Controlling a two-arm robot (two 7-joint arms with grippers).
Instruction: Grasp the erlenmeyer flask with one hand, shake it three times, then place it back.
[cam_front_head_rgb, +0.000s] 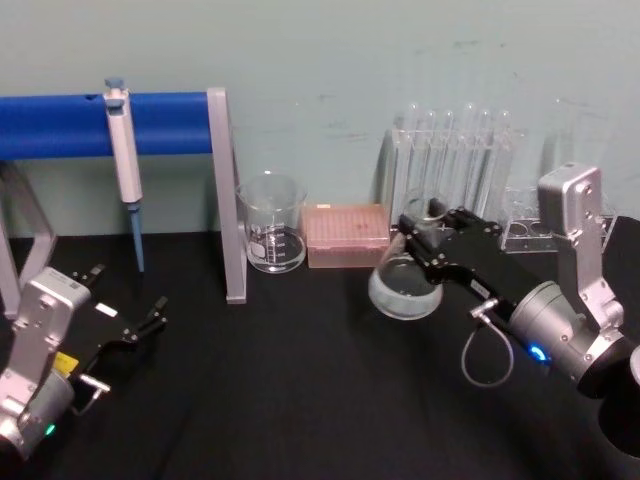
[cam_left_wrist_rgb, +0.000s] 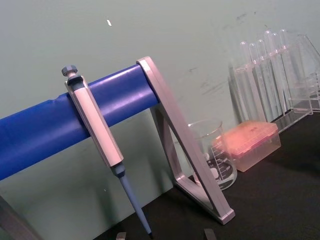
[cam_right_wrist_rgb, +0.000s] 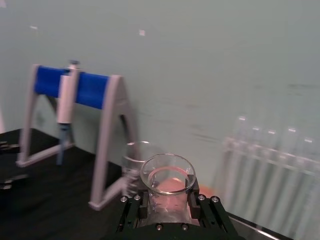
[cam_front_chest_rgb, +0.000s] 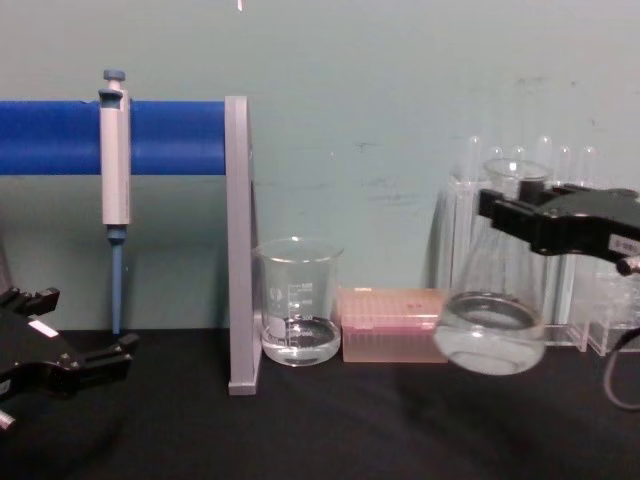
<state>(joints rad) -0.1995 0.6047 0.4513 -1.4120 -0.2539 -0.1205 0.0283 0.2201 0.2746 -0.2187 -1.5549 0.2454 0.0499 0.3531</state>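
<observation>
At the right gripper (cam_front_head_rgb: 425, 232), black jaws clamped from both sides on the narrow neck of the erlenmeyer flask (cam_front_chest_rgb: 490, 322), just below the flared rim and closed as far as the glass allows. Flask held clear of the black table (cam_front_head_rgb: 300, 400), at the right of the scene, slightly tilted with the wide base swung leftward of the neck; a little clear liquid pooled in the base. Directly behind, against the far wall (cam_front_head_rgb: 350, 60): clear rack (cam_front_head_rgb: 520, 235) of tall test tubes (cam_front_head_rgb: 455, 160). Left of the flask and farther back, pink box (cam_front_chest_rgb: 390, 325) flat on the table, then a straight-walled glass beaker (cam_front_chest_rgb: 297, 300) with white graduation marks and a shallow layer of clear liquid, just beside the box. Next leftward, grey upright leg of a stand (cam_front_head_rgb: 225, 195) carrying a blue horizontal bar (cam_front_head_rgb: 60, 125); grey-and-blue pipette (cam_front_chest_rgb: 115, 160) hung on the bar, tip pointing down, well apart from the beaker. At the near left, left gripper (cam_front_head_rgb: 128, 287) low over the table — jaws spread wide, nothing between them, well apart from the flask.
</observation>
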